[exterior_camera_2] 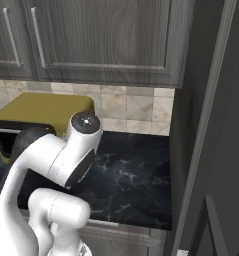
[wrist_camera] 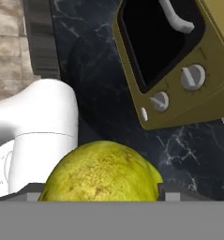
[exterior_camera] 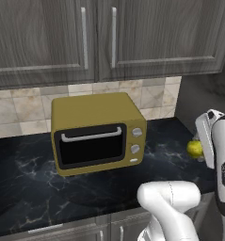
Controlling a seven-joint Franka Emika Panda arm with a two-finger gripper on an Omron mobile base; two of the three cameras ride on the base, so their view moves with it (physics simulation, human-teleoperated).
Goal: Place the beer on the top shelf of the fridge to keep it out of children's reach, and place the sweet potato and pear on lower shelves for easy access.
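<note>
1. The pear [wrist_camera: 101,171] sits at the bottom of the hand view, yellow-green and speckled, directly between the two small grey finger tips [wrist_camera: 172,191] of the end effector [wrist_camera: 101,194].
2. End effector state — the jaws stand wide, one tip on each side of the pear and hard against it; they appear to be closed on the fruit, though the contact points themselves are hidden behind it.
3. In the left base view the pear [exterior_camera: 195,149] shows as a small yellow-green round at the right edge, just beside the white hand of the arm [exterior_camera: 169,202] and over the dark marbled surface [exterior_camera: 29,174]. Whether it rests on the surface or is lifted clear of it cannot be told.
4. A mustard-yellow toaster oven [exterior_camera: 97,133] stands on the surface against the tiled backsplash [exterior_camera: 20,110], well to the left of the pear; its door is shut, with a pale handle and two knobs on the right side of its front.
5. Dark wood-grain cabinets [exterior_camera: 100,37] hang above the toaster oven.
6. In the right base view a tall grey panel [exterior_camera_2: 216,125] bounds the surface on the right — it cannot be told from this angle whether it belongs to the fridge.
</note>
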